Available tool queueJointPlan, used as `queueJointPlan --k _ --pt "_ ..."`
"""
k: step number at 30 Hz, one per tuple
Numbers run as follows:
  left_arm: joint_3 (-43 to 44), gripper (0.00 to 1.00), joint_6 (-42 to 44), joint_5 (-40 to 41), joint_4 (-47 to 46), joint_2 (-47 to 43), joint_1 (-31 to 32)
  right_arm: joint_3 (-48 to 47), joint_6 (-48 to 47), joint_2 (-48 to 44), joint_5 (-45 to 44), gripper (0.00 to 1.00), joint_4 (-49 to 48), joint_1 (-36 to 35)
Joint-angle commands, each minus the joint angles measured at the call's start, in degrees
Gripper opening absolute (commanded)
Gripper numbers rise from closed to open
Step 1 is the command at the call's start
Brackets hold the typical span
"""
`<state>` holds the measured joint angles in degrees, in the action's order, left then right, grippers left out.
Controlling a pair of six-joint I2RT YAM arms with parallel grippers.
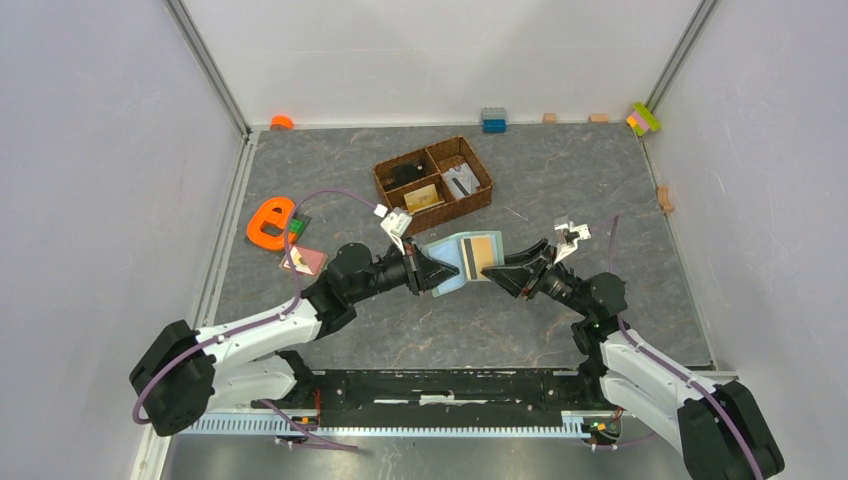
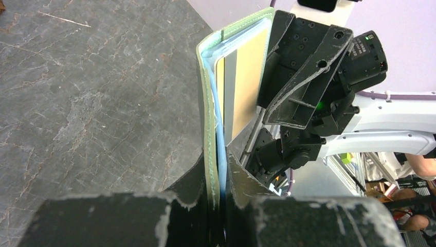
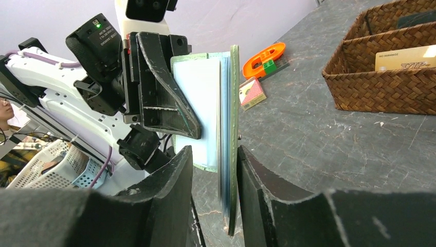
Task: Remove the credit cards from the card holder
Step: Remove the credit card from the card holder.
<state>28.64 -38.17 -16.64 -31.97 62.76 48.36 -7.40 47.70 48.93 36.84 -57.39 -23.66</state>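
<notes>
Extraction step in hand: card holder (image 1: 447, 262) held aloft, left gripper (image 1: 428, 275) clamped on one end, right gripper (image 1: 500, 272) with jaws partly parted astride the opposite end, gripping nothing; next move judged to call for closing the right gripper on the holder's end so the left can let go.

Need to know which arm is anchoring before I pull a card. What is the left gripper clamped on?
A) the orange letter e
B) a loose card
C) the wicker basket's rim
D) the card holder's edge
D: in the left wrist view the left gripper is closed on the edge of the open card holder, held up off the table with a tan card inside it.
</notes>
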Motion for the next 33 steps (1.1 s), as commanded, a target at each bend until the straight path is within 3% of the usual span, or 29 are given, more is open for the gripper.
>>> queueJointPlan --k 1,11,13,17,20,27,29,30,31,33 --pt "1.6 0.02 -0.5 -2.1 -4.4 0.4 0.1 -2.1 -0.1 -0.8 0.6 0.41 -3.0 -0.4" --pt "2.6 0.05 0.7 7.2 4.1 -1.1 0.1 -3.3 -3.1 -1.9 -2.5 0.00 5.0 -0.4" --pt "2.8 0.12 0.6 9.0 5.8 -1.4 0.1 -3.3 -3.1 -1.6 -2.7 0.00 5.4 -0.4" --pt "4.5 0.42 -0.8 23.8 16.5 -2.8 0.1 -3.7 -4.1 -1.3 -3.8 0.00 8.0 -0.4" --pt "4.9 0.51 -1.3 31.0 21.2 -4.3 0.1 -4.2 -5.4 -1.6 -5.5 0.00 11.3 -0.4" --pt "3.6 0.59 -4.8 43.5 26.5 -10.4 0.1 -5.0 -7.9 -3.0 -9.6 0.00 17.3 -0.4" --pt "3.5 0.69 -5.6 46.0 27.9 -12.1 0.1 -5.2 -8.1 -3.2 -10.0 0.00 17.8 -0.4" --pt "3.3 0.81 -5.9 46.8 28.3 -12.8 0.1 -5.2 -8.2 -3.3 -10.1 0.00 17.9 -0.4" --pt "3.1 0.86 -5.9 46.9 28.4 -13.4 0.0 -5.2 -8.2 -3.3 -10.2 0.00 18.0 -0.4" --pt "2.2 0.88 -3.7 43.5 26.0 -14.9 0.1 -5.1 -8.3 -3.3 -10.3 0.00 18.2 -0.4"
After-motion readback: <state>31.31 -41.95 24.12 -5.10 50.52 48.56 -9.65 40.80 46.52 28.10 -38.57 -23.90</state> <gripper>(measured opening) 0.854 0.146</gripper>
